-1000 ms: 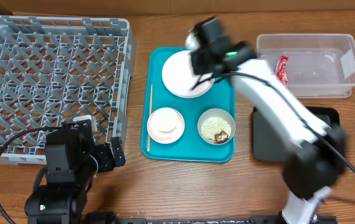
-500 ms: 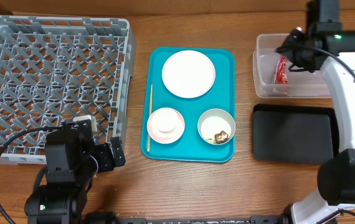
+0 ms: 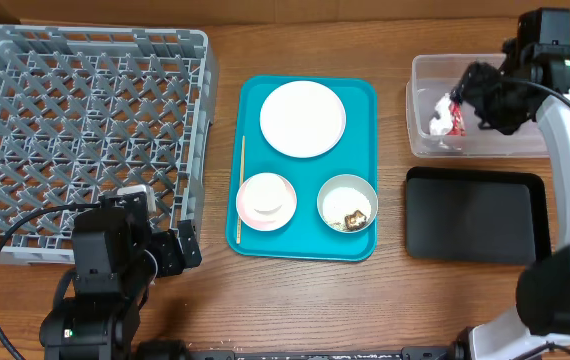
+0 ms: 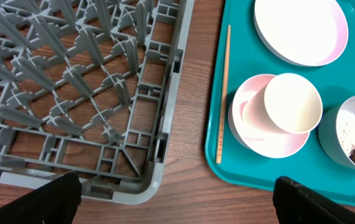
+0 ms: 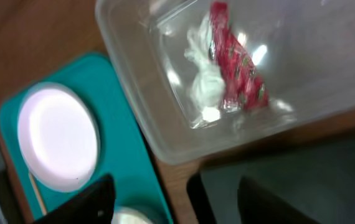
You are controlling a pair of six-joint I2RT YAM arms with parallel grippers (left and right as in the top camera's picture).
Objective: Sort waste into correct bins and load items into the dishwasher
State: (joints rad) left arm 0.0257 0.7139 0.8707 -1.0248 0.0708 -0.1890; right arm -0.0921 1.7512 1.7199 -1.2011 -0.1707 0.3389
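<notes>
The clear tub [image 3: 505,140] at the right rear holds a red wrapper [image 5: 236,62] and a crumpled white tissue [image 5: 205,81], side by side. My right gripper [image 5: 177,205] hangs above the tub, open, with nothing between its fingers; overhead it is the dark right gripper [image 3: 480,98]. On the teal tray [image 3: 360,100] are a white plate [image 3: 303,118], a pink bowl [image 4: 252,127] with a white cup [image 4: 293,102] in it, and a grey bowl [image 3: 348,203] with rice and a brown lump. My left gripper [image 4: 177,202] is open above bare wood by the grey rack [image 3: 85,130].
A flat black tray [image 3: 475,215] lies in front of the clear tub. A thin wooden stick [image 4: 224,93] lies along the teal tray's left edge. Bare wood shows between the rack and the teal tray.
My right arm swung from above the white plate over to the clear tub and its jaws opened. The white tissue now lies in the tub beside the wrapper. The left arm stayed still.
</notes>
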